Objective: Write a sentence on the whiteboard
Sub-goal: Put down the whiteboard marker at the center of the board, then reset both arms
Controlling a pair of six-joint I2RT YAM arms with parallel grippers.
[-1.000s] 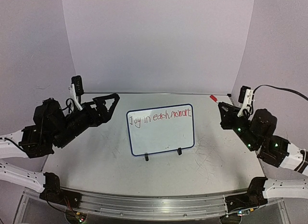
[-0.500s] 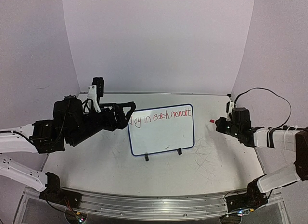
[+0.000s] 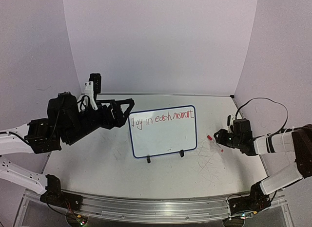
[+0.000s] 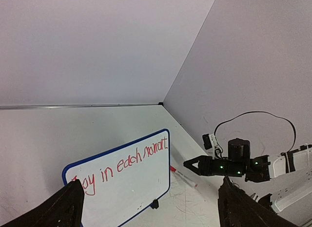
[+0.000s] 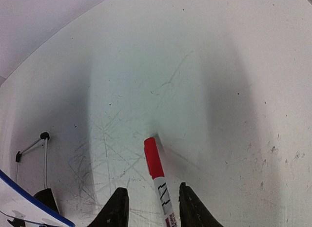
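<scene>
With the sentence (image 3: 162, 117) across the top of the whiteboard (image 3: 163, 139), the marker (image 5: 155, 163), laid right of it between the narrowly parted jaws of the right gripper (image 5: 154, 189), should be cleared by a straight lift, unrolled; the left gripper (image 3: 127, 112) is held wide at its left.

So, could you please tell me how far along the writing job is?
Done: the sentence reads fully across the whiteboard. In hand: the right end effector stands parted around the red marker on the table, seemingly letting go. Remaining: probably only backing both arms away.
</scene>
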